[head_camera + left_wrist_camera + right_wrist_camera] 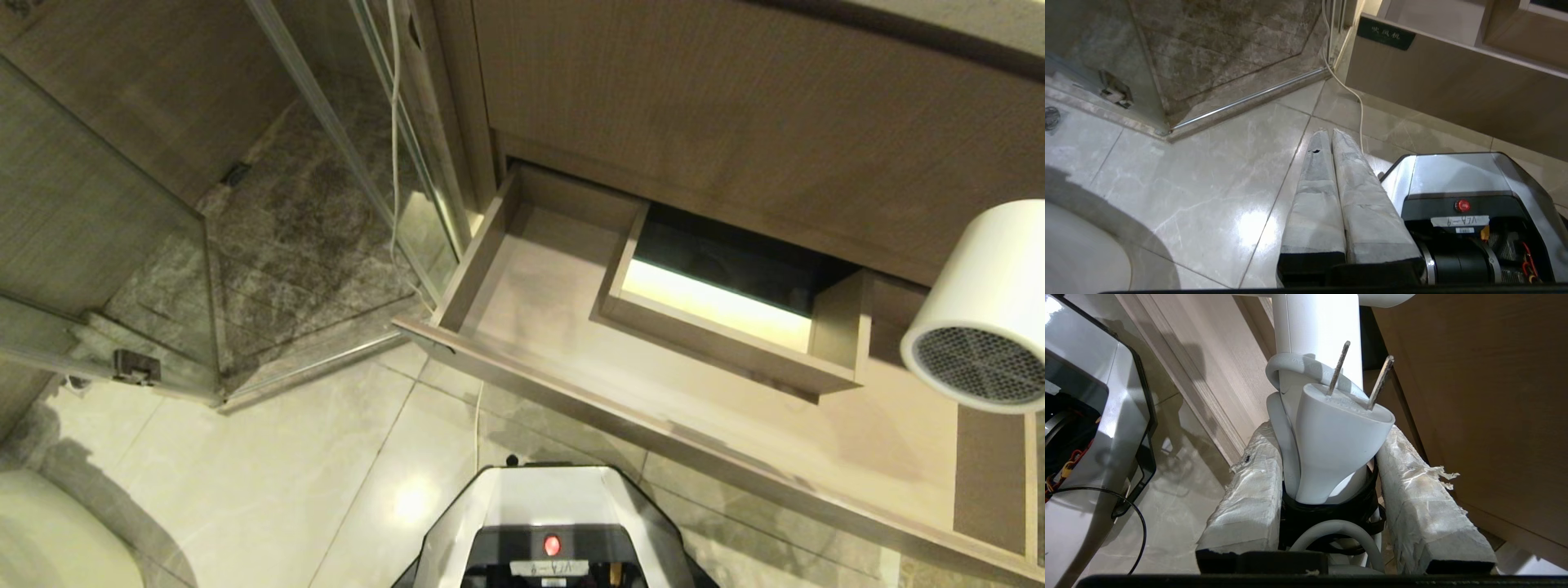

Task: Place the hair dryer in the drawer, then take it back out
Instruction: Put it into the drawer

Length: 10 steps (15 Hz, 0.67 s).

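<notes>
My right gripper was clamped on the dryer by its handle, the taped fingers pressing the bundled cord and the plug between them. The plug sat against the handle with its two metal prongs pointing up toward the dryer's body. A black band wrapped the cord low down, near the base of the fingers.

From the head camera I saw only the dryer's white barrel at the right edge, grilled end facing the camera, held in the air above the right part of the drawer and not resting in it. The gripper itself was out of that view.

The drawer stood pulled open under a taller wood panel. Its floor was bare light wood, and nothing lay in the part I could see. A boxed cut-out rose in the middle of it, dark toward the back and lit pale along its front.

My left gripper hung parked beside the base, fingers pressed together with nothing between them, pointing at the tiled floor. Past it I could see the drawer's front with a small dark label, a white cable trailing across the tiles, and the glass shower enclosure to the left.
</notes>
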Motion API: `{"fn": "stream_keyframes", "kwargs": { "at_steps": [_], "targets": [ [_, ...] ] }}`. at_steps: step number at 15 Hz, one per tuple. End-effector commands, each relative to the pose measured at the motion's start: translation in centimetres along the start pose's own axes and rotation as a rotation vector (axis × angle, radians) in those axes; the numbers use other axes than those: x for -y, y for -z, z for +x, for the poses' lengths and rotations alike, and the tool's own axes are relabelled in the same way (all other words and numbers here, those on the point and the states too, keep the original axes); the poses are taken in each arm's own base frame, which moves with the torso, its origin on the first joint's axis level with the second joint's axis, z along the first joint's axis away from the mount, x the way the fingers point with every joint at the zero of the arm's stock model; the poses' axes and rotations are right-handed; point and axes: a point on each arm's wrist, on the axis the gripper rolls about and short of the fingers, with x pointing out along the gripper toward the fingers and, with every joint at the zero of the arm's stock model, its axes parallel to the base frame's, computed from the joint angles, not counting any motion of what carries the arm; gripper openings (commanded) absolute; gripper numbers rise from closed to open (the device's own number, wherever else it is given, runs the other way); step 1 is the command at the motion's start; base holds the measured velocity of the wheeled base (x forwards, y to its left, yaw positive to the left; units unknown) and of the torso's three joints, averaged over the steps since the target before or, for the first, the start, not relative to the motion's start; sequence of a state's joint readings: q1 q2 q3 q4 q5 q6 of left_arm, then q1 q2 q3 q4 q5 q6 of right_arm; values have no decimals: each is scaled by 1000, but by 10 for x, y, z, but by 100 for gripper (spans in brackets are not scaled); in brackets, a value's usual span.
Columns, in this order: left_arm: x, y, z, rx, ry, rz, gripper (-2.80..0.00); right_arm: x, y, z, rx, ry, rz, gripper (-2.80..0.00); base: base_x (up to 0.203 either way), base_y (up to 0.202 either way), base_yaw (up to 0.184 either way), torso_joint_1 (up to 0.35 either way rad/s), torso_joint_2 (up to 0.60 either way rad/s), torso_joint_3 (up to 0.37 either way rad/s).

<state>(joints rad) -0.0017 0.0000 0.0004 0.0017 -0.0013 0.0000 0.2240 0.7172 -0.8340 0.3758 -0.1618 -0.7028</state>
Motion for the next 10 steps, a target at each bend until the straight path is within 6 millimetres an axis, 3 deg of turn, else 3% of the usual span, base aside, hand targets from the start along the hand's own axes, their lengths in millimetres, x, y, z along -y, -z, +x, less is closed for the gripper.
{"fn": "stream_keyframes", "kwargs": {
  "at_steps": [1, 10],
  "targets": [
    [0, 0, 0, 1, 0, 0, -280, -1, 1, 1, -5, -3, -5, -280, 0, 0, 0, 2, 372, 359],
    [0, 0, 0, 1, 0, 0, -280, -2, 2, 1, -12, -7, 1, -280, 0, 0, 0, -29, 400, 373]
  ]
}}
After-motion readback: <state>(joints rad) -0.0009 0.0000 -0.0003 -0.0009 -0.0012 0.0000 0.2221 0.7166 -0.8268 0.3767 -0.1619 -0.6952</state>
